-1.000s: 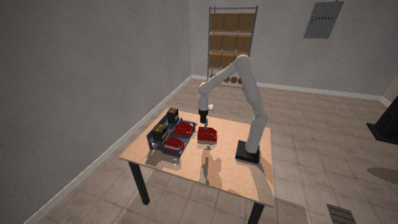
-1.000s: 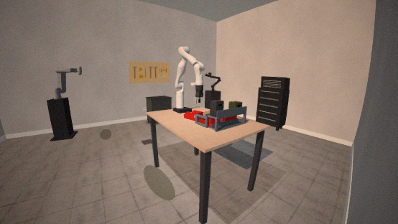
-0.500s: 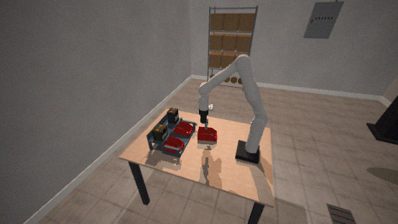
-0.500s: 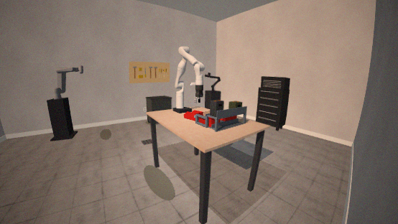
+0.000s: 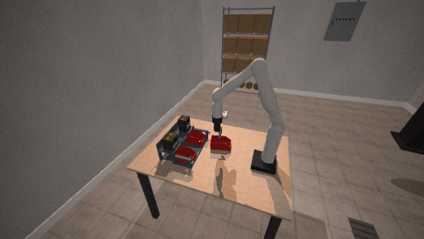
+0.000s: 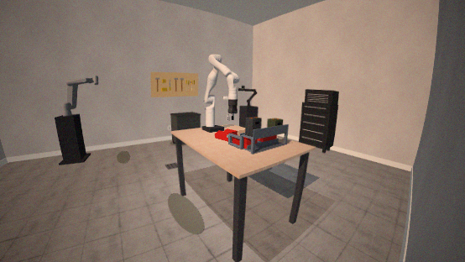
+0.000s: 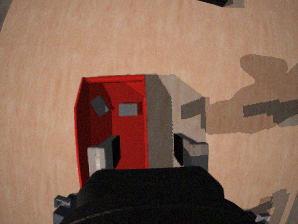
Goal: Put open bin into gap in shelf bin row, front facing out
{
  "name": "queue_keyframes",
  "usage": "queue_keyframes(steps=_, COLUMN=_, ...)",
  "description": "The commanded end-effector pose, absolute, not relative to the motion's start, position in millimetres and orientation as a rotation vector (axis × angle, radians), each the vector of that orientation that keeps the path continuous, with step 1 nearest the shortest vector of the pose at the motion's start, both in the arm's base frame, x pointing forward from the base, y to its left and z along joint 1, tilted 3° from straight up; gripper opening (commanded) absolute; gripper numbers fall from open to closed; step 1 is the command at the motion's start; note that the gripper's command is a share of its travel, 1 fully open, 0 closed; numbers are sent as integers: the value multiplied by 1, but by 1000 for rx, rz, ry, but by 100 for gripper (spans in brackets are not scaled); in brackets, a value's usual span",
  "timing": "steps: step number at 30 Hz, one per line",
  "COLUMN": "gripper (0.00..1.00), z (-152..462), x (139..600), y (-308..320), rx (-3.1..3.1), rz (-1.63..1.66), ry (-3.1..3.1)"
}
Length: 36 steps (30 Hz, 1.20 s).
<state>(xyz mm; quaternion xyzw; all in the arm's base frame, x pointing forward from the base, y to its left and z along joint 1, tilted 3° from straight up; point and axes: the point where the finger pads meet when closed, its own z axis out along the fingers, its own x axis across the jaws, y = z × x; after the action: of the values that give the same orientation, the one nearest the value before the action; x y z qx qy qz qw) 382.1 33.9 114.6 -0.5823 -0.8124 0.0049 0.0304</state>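
Note:
The loose red open bin [image 5: 221,144] [image 6: 222,134] [image 7: 113,129] stands on the wooden table [image 5: 237,180] [image 6: 218,153], right of the shelf. Small grey parts [image 7: 128,110] lie inside it. My gripper [image 5: 219,133] [image 6: 230,117] [image 7: 147,146] is open, pointing down over the bin. In the wrist view one finger is above the inside of the bin and the other above the grey shadow beside it. The blue-grey shelf [image 5: 165,152] [image 6: 270,135] holds two red bins [image 5: 196,137] [image 5: 186,153] under its low top board.
Two dark boxes [image 5: 170,141] [image 5: 184,123] stand on the shelf's top board. The arm's black base [image 5: 264,161] is on the table to the right of the bin. The table's left edge runs near the wall.

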Motion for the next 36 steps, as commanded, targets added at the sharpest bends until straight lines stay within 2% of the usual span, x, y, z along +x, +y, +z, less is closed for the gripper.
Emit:
queue_keyframes(steps=1, gripper=100, z=115, x=382, y=34, rx=-1795, rz=14, ry=-2507)
queue_keyframes(steps=20, gripper=100, z=116, x=381, y=34, rx=-1797, rz=20, ry=-2509)
queue_keyframes(steps=21, gripper=0, z=116, x=381, y=34, rx=-1797, rz=20, ry=-2509)
queue_keyframes(steps=36, gripper=0, z=116, x=381, y=34, rx=-1797, rz=20, ry=-2509)
